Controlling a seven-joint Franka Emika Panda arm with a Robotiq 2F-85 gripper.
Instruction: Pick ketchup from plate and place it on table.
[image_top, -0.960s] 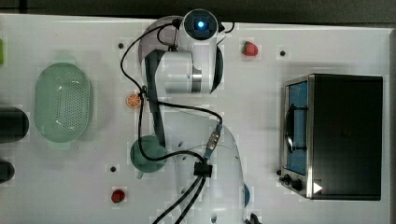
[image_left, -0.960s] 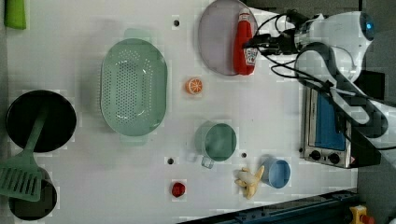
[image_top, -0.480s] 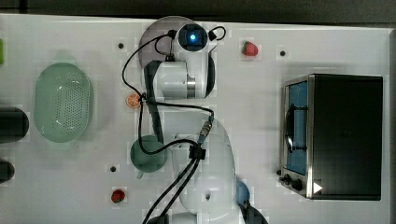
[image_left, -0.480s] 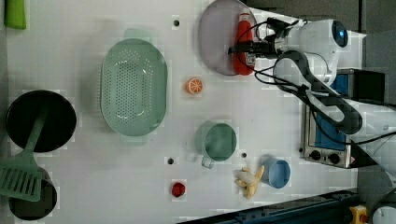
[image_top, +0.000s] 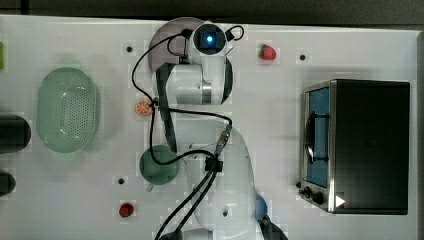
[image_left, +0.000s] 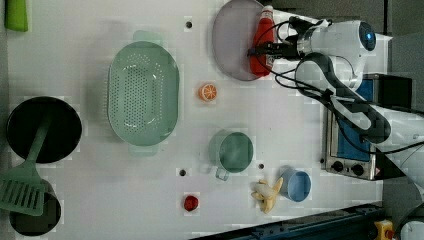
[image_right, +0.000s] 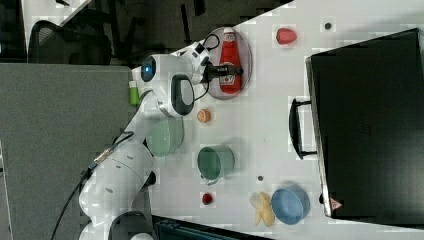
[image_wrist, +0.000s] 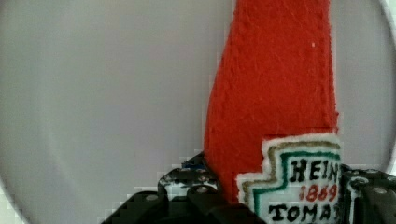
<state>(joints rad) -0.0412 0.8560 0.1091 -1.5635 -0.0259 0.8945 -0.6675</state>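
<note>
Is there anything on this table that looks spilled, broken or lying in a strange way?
Nothing is spilled or broken. The ketchup lies flat on the plate rather than upright, with its cap over the rim. A green spatula rests across the black pan.

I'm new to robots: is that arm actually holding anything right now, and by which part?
Its gripper has jaws on either side of the ketchup at the labelled body, over the plate; they are clamping it.

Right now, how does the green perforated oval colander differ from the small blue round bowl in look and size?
The green perforated oval colander is much larger than the small blue round bowl. The colander is oval with handle tabs at both ends; the bowl is round. The colander's wall has many holes; the bowl's looks solid. A banana lies beside the bowl; nothing touches the colander. Both sit on the white table.
</note>
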